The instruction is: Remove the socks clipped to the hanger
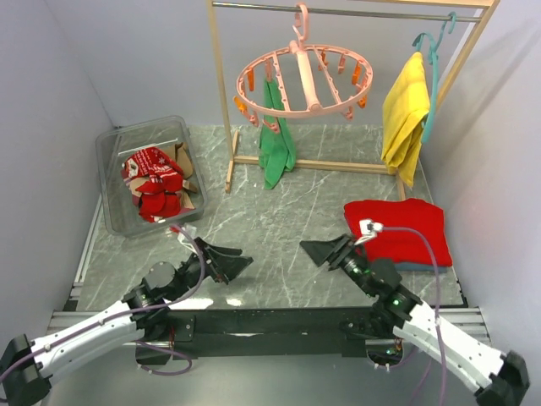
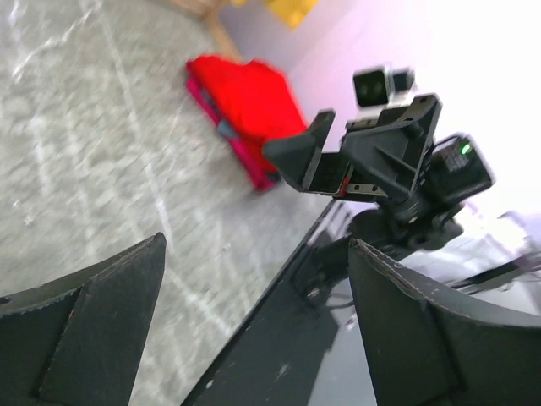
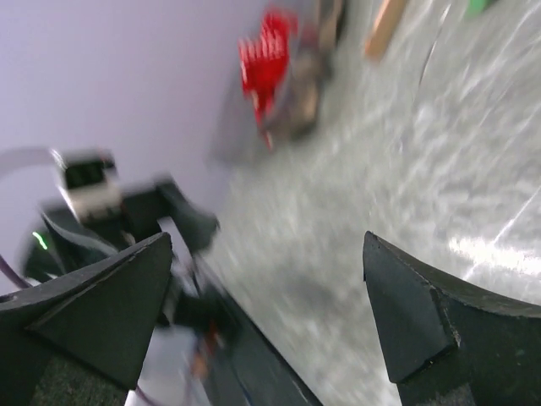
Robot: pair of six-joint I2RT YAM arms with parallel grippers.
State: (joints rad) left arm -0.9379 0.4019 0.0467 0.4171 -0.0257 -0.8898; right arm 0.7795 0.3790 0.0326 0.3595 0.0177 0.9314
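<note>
Socks point(image 1: 154, 182) piled in clear bin point(image 1: 114, 144) on the table's left, beyond the left gripper point(image 1: 237, 265) and apart from it. Hanger point(image 1: 300, 80) hooked on rail point(image 1: 355, 10) at back with a green cloth point(image 1: 275, 139) clipped on, well apart from both grippers. Left and right gripper point(image 1: 314, 254) raised near front, facing each other, jaws spread wide, holding nothing.

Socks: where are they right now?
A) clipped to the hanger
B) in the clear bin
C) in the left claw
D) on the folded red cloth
B: the socks lie piled in the bin at the left, while only a green cloth hangs from the hanger.
</note>
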